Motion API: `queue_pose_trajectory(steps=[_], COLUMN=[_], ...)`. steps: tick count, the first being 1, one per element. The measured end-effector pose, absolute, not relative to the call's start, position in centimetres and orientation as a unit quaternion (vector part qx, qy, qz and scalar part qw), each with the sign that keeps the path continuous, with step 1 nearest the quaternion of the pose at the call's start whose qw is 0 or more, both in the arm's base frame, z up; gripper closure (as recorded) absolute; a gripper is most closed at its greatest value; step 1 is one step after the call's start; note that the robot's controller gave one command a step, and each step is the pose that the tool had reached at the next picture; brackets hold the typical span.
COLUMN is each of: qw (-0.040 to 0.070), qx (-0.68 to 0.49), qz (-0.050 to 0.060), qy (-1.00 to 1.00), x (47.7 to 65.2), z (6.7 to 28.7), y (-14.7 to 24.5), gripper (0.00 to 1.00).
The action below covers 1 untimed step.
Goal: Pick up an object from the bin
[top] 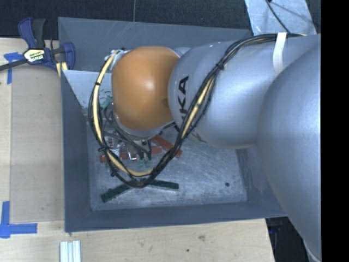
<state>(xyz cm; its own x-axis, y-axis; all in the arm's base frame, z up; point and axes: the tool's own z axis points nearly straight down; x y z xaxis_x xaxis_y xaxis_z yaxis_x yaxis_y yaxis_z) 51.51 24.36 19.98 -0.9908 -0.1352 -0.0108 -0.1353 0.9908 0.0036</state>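
Two things lie near gripper (128, 153), low in bin (76, 173): red-brown piece (162, 144) just right of it, dark flat strip (143, 185) just below. Gripper's opening: cannot tell, orange cover (143, 86) hides it. Strip looks light, thin and stiff; pinch across its middle.

The bin (76, 201) is plain dark grey, its floor scuffed pale. The arm (245, 91) is silver-grey with black letters, its wrist cover (143, 86) glossy orange, its cables (98, 102) yellow and black. A dark green strip (163, 185) lies near the bin's front edge, a red-brown piece (162, 143) further back.
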Motion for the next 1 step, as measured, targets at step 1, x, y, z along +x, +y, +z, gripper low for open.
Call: queue_pose_trajectory(steps=[1], qw=[0.005], qx=[-0.303], qz=[0.0], qy=[0.953], x=[53.34], z=[27.8], y=[23.41], gripper=[1.0])
